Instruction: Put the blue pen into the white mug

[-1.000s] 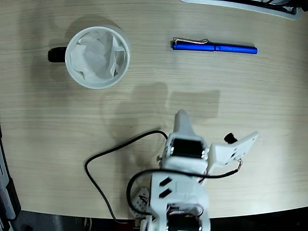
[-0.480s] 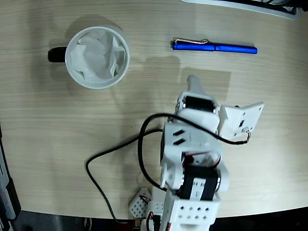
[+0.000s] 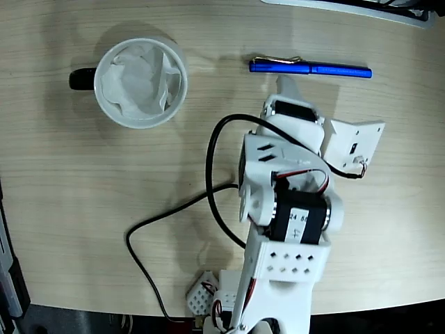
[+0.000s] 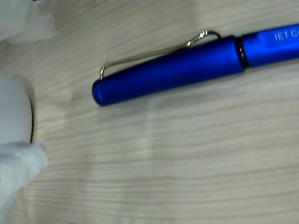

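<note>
The blue pen (image 3: 310,67) lies flat on the wooden table at the upper right of the fixed view, silver clip on its left end. The white mug (image 3: 141,83) stands at the upper left, black handle pointing left and crumpled white paper inside. My white gripper (image 3: 332,104) hovers just below the pen, open. Its pointed finger (image 3: 287,86) almost reaches the pen's cap and the wrist camera's flat mount sticks out to the right. In the wrist view the pen's cap (image 4: 168,74) and clip fill the upper part. Nothing is between the jaws.
A black cable (image 3: 177,209) loops from the arm across the table's lower middle. The arm's base (image 3: 278,292) stands at the front edge. A pale flat object (image 3: 348,8) lies along the top right edge. A blurred white part (image 4: 14,112) shows at the wrist view's left edge.
The arm has stretched up the picture from the front edge toward the pen, bringing the pointed finger close to the cap. Its jaws have opened. Pen and mug have not moved.
</note>
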